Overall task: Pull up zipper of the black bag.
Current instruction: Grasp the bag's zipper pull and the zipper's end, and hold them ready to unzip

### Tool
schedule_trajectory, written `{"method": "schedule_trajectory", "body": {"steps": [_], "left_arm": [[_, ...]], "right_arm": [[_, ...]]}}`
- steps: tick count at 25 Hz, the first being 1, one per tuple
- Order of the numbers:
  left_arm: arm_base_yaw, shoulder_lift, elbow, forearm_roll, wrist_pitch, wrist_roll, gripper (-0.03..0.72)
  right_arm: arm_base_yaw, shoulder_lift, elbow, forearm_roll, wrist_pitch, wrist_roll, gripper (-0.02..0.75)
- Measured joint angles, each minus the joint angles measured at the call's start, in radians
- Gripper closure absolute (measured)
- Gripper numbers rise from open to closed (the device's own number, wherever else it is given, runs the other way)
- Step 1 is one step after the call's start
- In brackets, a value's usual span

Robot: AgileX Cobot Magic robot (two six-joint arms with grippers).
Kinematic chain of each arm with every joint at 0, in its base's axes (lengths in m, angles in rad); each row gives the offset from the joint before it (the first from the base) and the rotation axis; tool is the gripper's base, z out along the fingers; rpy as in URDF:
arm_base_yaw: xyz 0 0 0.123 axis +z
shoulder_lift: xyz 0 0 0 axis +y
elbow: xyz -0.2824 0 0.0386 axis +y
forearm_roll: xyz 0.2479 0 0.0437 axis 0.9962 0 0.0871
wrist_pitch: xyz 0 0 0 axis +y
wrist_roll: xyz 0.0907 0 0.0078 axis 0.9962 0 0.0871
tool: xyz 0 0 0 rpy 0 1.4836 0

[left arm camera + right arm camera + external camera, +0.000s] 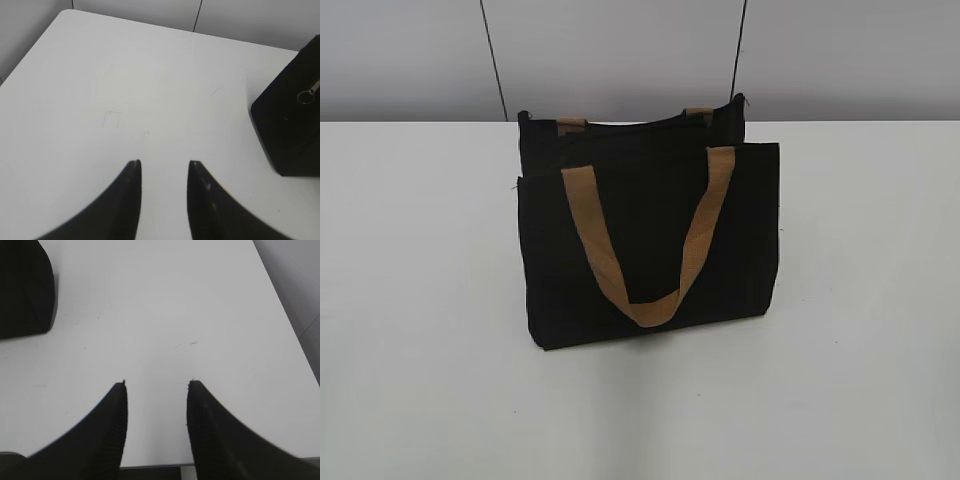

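The black bag (650, 245) stands upright in the middle of the white table, its top open, one tan strap handle (645, 240) hanging down its front. The zipper line runs along the top edge; its silvery pull tab with a ring (306, 95) shows at the bag's end in the left wrist view, where the bag (292, 120) sits at the right edge. In the right wrist view a corner of the bag (25, 287) lies at the upper left. My left gripper (164, 162) and right gripper (156, 383) are both open, empty, and apart from the bag. Neither gripper shows in the exterior view.
The white table (420, 300) ends at a grey wall behind the bag. The table's left edge (30, 55) and far edge show in the left wrist view. Its right edge (285, 315) and front edge show in the right wrist view.
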Motion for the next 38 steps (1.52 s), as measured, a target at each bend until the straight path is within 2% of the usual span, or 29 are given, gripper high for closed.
{"method": "schedule_trajectory", "body": {"steps": [21, 26, 28, 33, 38], "left_arm": [[0.0, 0.029, -0.011, -0.013, -0.03, 0.021, 0.449], [0.0, 0.113, -0.033, -0.143, -0.294, 0.191, 0.427], [0.0, 0.17, -0.033, -0.193, -0.38, 0.223, 0.395], [-0.018, 0.316, -0.028, -0.344, -0.569, 0.393, 0.273], [-0.072, 0.451, 0.037, -0.391, -0.803, 0.427, 0.225]], "right_arm": [[0.0, 0.0, 0.0, 0.0, 0.0, 0.0, 0.422], [0.0, 0.0, 0.0, 0.0, 0.0, 0.0, 0.422], [0.0, 0.0, 0.0, 0.0, 0.0, 0.0, 0.422], [0.0, 0.0, 0.0, 0.0, 0.0, 0.0, 0.422], [0.0, 0.0, 0.0, 0.0, 0.0, 0.0, 0.422]]}}
